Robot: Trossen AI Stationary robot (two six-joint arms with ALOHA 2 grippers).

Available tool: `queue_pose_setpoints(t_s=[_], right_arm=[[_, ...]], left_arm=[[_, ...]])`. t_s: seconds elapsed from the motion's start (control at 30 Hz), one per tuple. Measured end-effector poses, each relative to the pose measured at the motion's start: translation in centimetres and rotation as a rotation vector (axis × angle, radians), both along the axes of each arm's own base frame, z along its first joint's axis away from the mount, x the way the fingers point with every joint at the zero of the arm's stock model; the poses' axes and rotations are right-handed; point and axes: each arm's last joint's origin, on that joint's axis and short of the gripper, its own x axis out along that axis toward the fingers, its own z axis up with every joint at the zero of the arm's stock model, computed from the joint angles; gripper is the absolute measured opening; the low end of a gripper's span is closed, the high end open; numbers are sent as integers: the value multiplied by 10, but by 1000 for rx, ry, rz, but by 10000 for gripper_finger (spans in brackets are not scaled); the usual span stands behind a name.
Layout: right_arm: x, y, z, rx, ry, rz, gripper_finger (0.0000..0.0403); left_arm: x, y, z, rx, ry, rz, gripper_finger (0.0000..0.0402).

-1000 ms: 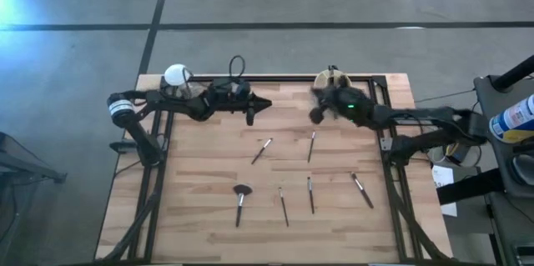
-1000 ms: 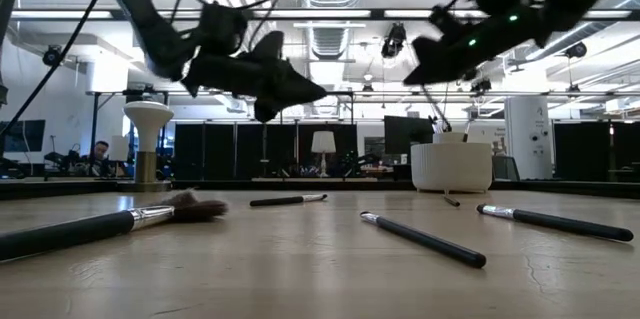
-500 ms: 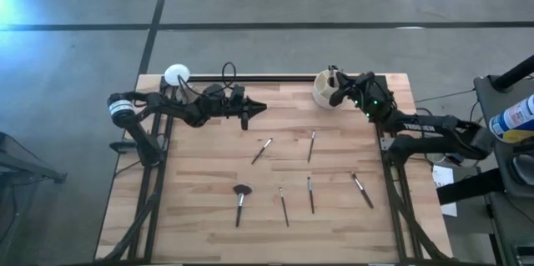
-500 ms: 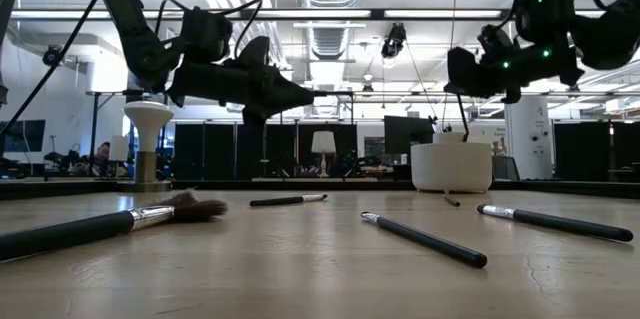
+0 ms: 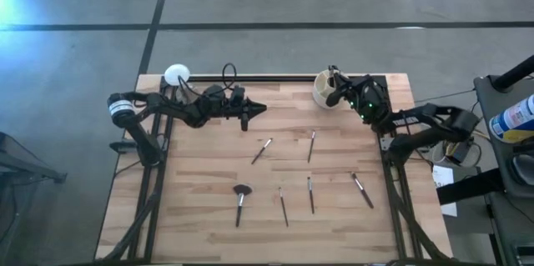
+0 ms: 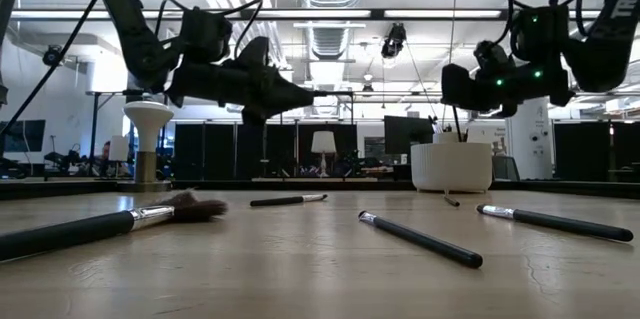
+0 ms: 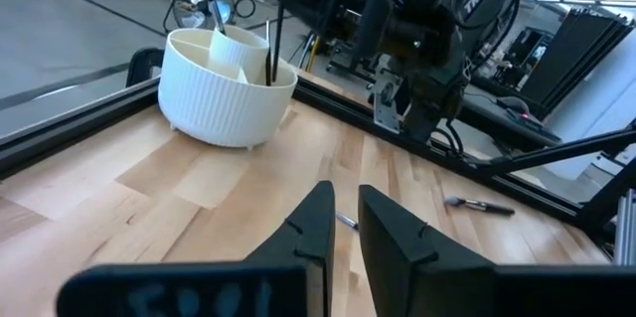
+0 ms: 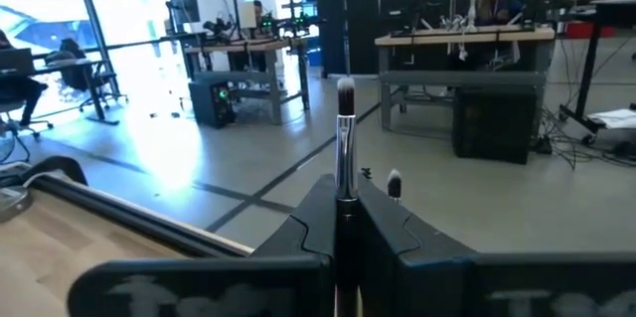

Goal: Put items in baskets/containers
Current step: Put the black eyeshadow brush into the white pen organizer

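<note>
The cream-white ribbed cup (image 5: 324,91) stands at the table's far right, with several brushes upright in it (image 7: 227,79). My right gripper (image 5: 335,97) hovers level just above the cup, shut on a dark-handled brush (image 8: 345,123). Farther left, above the table's far middle, my left gripper (image 7: 343,208) points toward the cup; a narrow gap parts its fingers and nothing is in it. Several brushes lie flat on the wood, among them a fluffy-headed one (image 5: 241,201) and a thin one (image 5: 263,150). My right gripper pinches the brush's handle just below the metal ferrule (image 8: 345,186) between its two fingers. The fingers come level and lie across the brush. The brush stands upright with its head (image 8: 345,90) up. Its handle runs down toward the cup (image 6: 461,124); the rim hides its lower end.
A white disc on a metallic stand (image 5: 176,74) is at the far left corner. Black frame rails (image 5: 275,77) border the table. Loose brushes (image 5: 310,194) (image 5: 361,189) are scattered over the near half, with bare wood between them.
My right gripper, carrying the brush, has swung from the table's far middle toward the right edge and down over the cup, tipping from a downward slant to level. My left gripper has sunk slightly.
</note>
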Motion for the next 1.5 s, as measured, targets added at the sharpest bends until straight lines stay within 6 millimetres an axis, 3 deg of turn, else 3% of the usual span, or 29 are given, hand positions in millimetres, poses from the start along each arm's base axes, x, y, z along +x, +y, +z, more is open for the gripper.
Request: queue_pose_setpoints(t_s=[0.7,1.2,1.33,1.5], right_arm=[[-4,3,-29,-13,-32,-22,22],[-12,9,-21,-51,-21,-27,80],[-14,11,-18,-43,-11,-28,67],[-18,14,-12,-27,23,-57,17]], left_arm=[[-1,-2,-2,-11,7,-3,42],[-1,-2,-2,-34,5,-4,42],[-1,-2,-2,-34,5,-4,42],[-1,-2,-2,-35,6,-5,42]])
